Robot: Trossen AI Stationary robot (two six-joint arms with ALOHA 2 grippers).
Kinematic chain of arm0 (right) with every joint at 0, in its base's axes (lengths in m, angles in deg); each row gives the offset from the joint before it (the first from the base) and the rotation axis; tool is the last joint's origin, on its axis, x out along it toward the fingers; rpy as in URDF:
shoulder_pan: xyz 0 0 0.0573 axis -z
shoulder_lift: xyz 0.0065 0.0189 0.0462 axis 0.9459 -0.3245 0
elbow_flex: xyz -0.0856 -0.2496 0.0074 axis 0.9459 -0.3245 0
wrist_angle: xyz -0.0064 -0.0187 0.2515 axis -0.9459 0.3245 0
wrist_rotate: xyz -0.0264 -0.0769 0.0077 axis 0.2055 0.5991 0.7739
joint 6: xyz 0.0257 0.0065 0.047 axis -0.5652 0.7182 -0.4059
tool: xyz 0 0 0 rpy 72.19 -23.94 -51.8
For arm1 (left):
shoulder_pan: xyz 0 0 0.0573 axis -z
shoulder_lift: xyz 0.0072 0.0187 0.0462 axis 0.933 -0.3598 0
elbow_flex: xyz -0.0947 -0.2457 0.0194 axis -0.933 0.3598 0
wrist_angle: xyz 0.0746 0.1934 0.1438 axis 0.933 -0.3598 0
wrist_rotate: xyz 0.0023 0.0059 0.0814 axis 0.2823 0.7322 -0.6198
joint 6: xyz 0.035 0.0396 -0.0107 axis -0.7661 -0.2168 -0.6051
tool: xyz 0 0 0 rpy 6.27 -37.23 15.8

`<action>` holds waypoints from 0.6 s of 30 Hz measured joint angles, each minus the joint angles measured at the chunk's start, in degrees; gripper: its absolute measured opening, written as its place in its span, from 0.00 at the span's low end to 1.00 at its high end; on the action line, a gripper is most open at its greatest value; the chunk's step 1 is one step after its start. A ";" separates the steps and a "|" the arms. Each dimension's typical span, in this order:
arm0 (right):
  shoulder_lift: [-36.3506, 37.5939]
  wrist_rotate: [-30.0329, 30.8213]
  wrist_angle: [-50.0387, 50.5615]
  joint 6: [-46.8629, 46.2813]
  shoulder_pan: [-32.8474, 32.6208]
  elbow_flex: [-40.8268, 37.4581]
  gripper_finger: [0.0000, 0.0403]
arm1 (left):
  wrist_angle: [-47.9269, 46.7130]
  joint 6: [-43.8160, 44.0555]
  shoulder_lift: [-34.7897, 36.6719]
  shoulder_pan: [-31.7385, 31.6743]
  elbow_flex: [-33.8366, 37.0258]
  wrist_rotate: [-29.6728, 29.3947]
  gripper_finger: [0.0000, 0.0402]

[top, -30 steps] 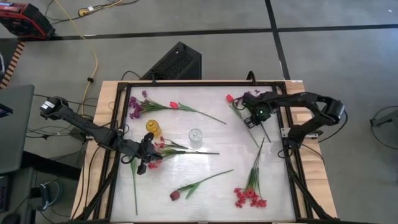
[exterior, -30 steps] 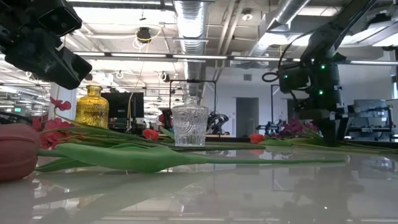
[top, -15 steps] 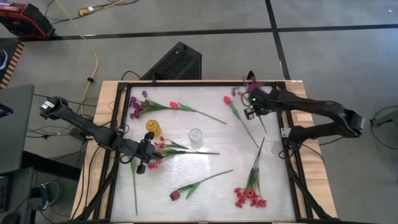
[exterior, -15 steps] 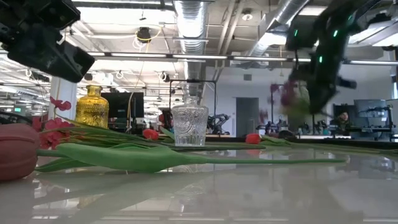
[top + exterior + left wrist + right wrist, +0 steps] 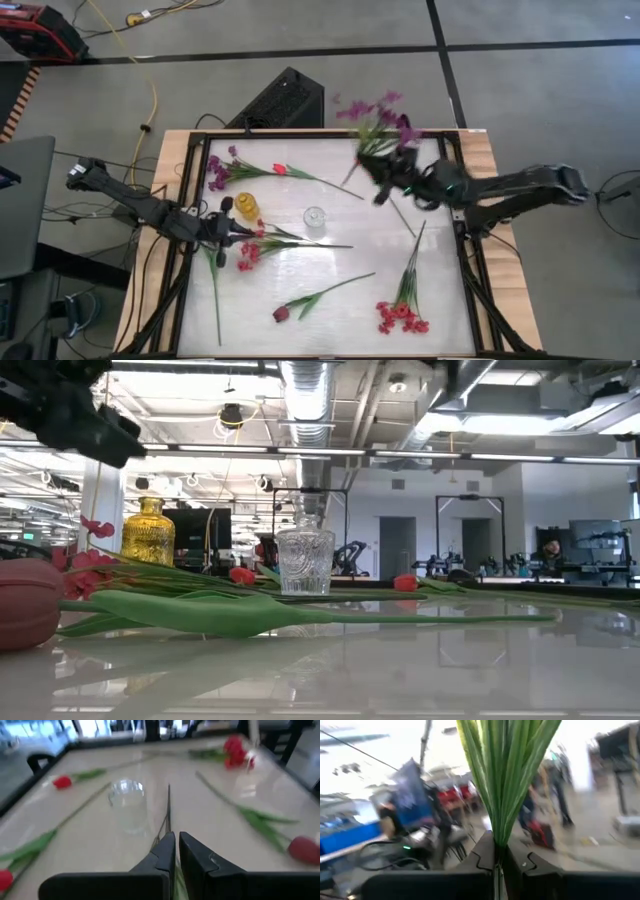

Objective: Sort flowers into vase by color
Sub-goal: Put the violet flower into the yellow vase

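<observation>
High view shows the right gripper [image 5: 385,185] raised over the table's [image 5: 340,240] far right part, clamped on a purple spray [image 5: 375,120]. The left gripper [image 5: 232,230] is pinched together near the yellow vase [image 5: 246,204], apparently on nothing, with the glass vase [image 5: 315,217] nearby.

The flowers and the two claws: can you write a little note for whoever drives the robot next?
Right claw: shut on the purple spray, lifted above the table's far edge.
Left claw: shut and empty by the red-pink spray.
Yellow vase and clear vase: both look empty.
On the table: another purple spray, four tulips, a second red-pink spray.
Done: nothing sorted. Left: everything.
</observation>
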 joint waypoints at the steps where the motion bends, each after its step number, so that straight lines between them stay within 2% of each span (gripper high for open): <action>1: -3.80 -0.30 -5.55 1.52 -0.84 0.33 0.10 | 0.55 -0.57 1.92 0.16 0.34 -0.06 0.03; 4: -16.05 -2.53 -20.52 4.74 -2.02 3.96 0.10 | 5.66 -3.32 7.79 0.32 1.84 -0.16 0.03; 7: -28.15 -6.24 -27.65 5.00 -1.69 11.06 0.10 | 11.43 -5.40 13.53 0.35 4.53 -2.70 0.03; 10: -38.48 -9.71 -28.37 5.05 -0.55 20.84 0.10 | 13.29 -5.48 19.07 0.35 7.15 -8.40 0.03; 14: -48.93 -13.82 -24.92 4.31 2.12 33.86 0.10 | 10.32 -5.07 26.33 0.35 9.01 -17.46 0.03; 18: -54.98 -16.31 -18.62 0.69 4.65 43.27 0.10 | 1.10 -1.02 28.22 0.35 8.95 -33.40 0.01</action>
